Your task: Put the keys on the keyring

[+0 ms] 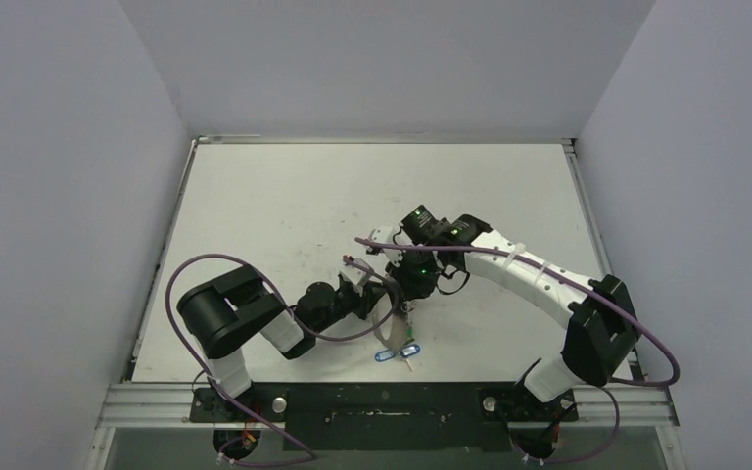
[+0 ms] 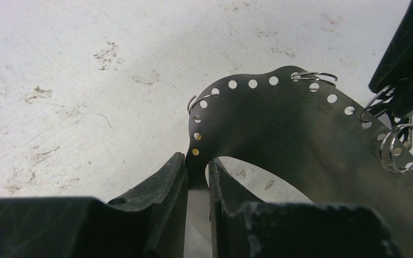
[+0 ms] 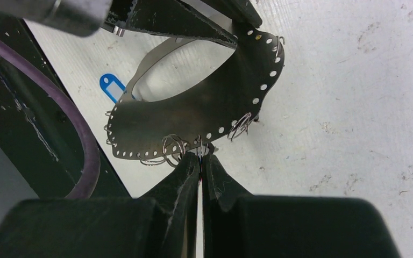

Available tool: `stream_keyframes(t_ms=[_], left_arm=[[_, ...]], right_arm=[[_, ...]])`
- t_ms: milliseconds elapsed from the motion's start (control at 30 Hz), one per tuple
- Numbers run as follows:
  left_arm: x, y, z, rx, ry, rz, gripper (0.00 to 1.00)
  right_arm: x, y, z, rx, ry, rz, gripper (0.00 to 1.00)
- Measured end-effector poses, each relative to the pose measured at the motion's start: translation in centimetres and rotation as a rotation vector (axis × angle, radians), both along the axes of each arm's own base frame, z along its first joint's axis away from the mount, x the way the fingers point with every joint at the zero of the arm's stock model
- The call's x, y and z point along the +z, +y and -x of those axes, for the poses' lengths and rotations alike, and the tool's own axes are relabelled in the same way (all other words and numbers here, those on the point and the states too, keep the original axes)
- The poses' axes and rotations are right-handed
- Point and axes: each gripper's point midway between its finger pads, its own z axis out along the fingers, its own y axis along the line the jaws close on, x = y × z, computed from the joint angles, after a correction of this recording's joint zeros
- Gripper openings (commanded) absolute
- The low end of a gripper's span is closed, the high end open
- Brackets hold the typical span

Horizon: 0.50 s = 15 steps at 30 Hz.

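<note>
Left gripper (image 2: 197, 161) clenched on keyring (image 2: 279, 123) band end, loop arching off to 2 o'clock. Right gripper (image 3: 200, 158) pinched closed at perforated rim, 12 o'clock of fingertips. Loose keys (image 1: 408, 351) on table, 6 o'clock of both.

Bright, even overhead light, soft shadows, pale table (image 1: 352, 196) slightly glary, left tool (image 2: 197, 161) blurred up close.
</note>
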Motion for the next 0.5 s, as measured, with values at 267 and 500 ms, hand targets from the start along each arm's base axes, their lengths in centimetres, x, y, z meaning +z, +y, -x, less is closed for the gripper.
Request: stream_keyframes(t_ms=[267,500], left_arm=[[-0.4,-0.1,0.1,-0.047,-0.02,-0.033,0.0],[-0.5,-0.1,0.3,-0.077,-0.052,-0.064,0.0]], right_arm=[[-0.6,-0.1,0.4,0.047,0.02,0.076,0.0],[-1.2,-0.3,0.7,0.083,0.028,0.183,0.0]])
